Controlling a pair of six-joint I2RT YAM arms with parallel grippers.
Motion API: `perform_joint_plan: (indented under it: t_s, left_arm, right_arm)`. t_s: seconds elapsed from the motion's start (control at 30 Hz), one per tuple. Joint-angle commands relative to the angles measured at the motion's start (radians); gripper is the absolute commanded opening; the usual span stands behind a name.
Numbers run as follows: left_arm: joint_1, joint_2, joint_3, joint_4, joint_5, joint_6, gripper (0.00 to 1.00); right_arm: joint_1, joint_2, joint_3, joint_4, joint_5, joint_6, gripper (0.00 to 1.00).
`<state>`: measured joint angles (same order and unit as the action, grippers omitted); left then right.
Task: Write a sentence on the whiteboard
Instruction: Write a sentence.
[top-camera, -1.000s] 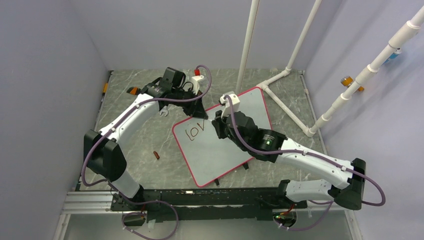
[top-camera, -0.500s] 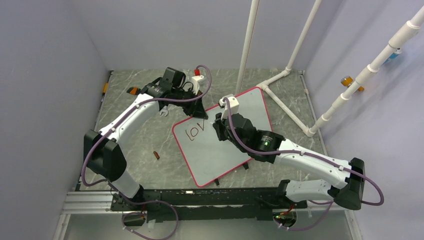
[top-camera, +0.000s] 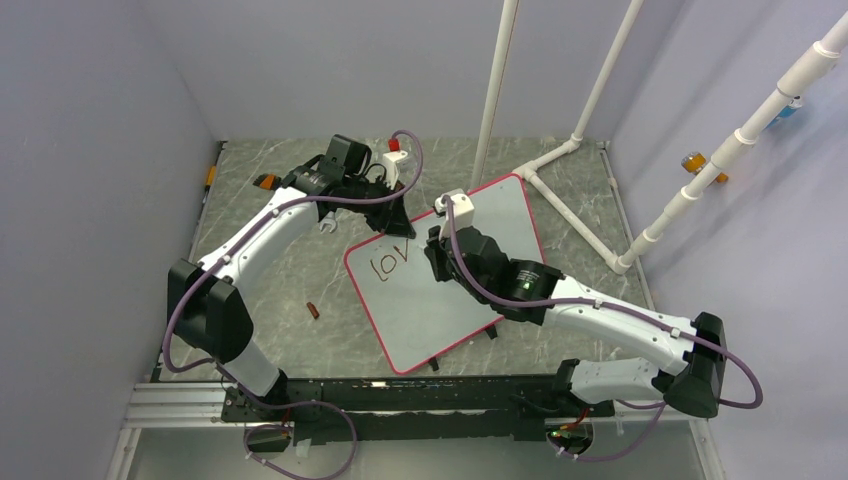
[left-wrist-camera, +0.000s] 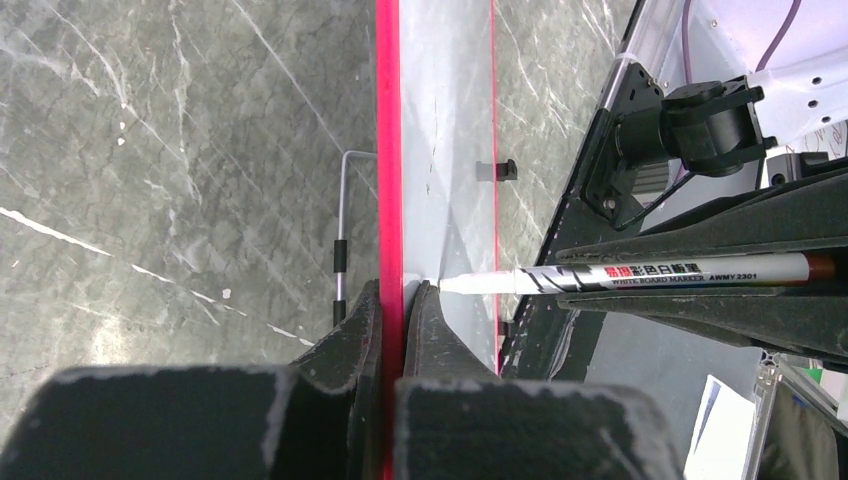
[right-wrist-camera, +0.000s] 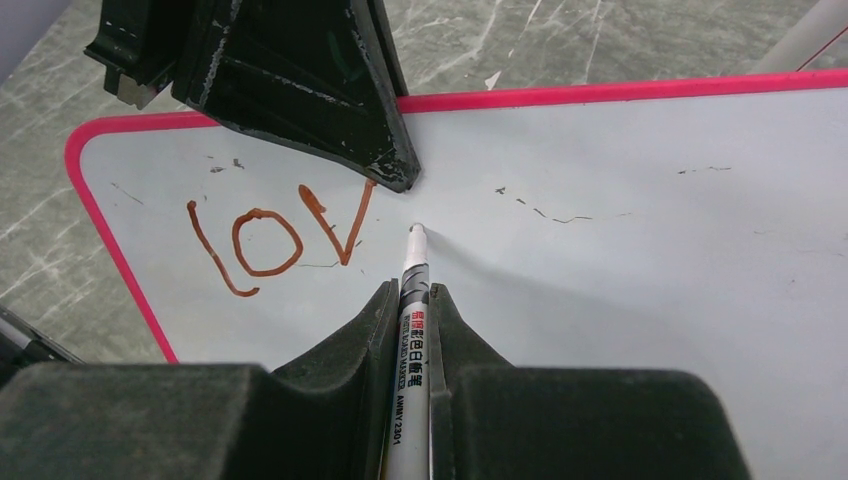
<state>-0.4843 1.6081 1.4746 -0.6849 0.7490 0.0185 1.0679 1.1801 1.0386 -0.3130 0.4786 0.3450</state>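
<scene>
Right arm has eased a little toward the left of the top view since a second ago, elbow and wrist both. The left arm, the board (top-camera: 425, 315) and the writing (top-camera: 390, 263) lie as they did.

We see the board propped at a tilt on the table (top-camera: 290, 285), turned at a slant in the middle of the top view. So far the writing reads "lov" in dark red, near the board's upper left corner.

Our left gripper (left-wrist-camera: 400, 292) reaches in from the upper left and is closed on the board's red rim. One finger (left-wrist-camera: 350, 330) is on each side of that edge, with no gap showing.

Our right gripper (right-wrist-camera: 412, 292) is closed on a marker (right-wrist-camera: 414, 340). The fingers are pressed to the barrel on both sides. The white barrel runs up the middle of the right wrist view, with its tip just to the right of the "v". The tip is down at the board's surface, close below the left gripper's black finger at the top of that view. We cannot tell whether it touches the board.
</scene>
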Motion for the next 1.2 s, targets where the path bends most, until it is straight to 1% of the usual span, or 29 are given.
perform_joint_plan:
  t_s: [0.0, 0.27, 0.73, 1.17]
  left_arm:
    - [-0.002, -0.025, -0.004, 0.067, -0.187, 0.15, 0.0]
    - [-0.004, -0.027, -0.005, 0.064, -0.189, 0.15, 0.0]
    - [-0.008, -0.026, -0.007, 0.063, -0.194, 0.15, 0.0]
    - [-0.008, -0.03, -0.007, 0.064, -0.195, 0.152, 0.0]
  right_arm:
    - [-0.025, -0.013, -0.013, 0.003, 0.04, 0.003, 0.0]
    - [-0.061, -0.027, -0.005, -0.006, 0.038, -0.01, 0.0]
    - [-0.062, 0.022, 0.062, 0.036, -0.031, -0.023, 0.0]
    - [-0.06, 0.031, 0.027, 0.058, -0.104, 0.003, 0.0]
